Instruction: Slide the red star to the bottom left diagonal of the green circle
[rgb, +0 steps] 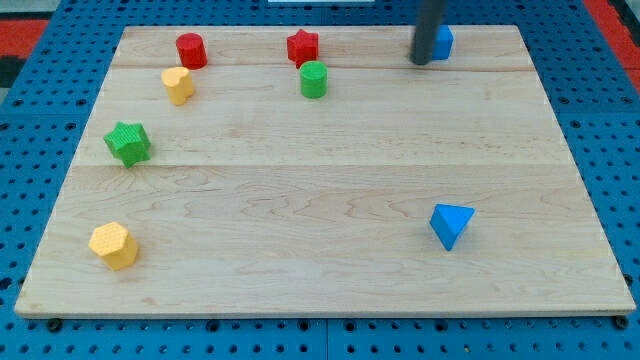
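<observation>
The red star (302, 46) lies near the view's top, just above and slightly left of the green circle (313, 79); the two are close, nearly touching. My tip (421, 61) is at the view's top right, well to the right of both, right beside a blue block (441, 42) whose shape is partly hidden by the rod.
A red cylinder (191, 50) and a yellow block (178, 85) lie at the top left. A green star (128, 143) is at the left, a yellow hexagon (113, 245) at the bottom left, a blue triangle (450, 225) at the lower right. The wooden board (330, 270) ends at a blue pegboard.
</observation>
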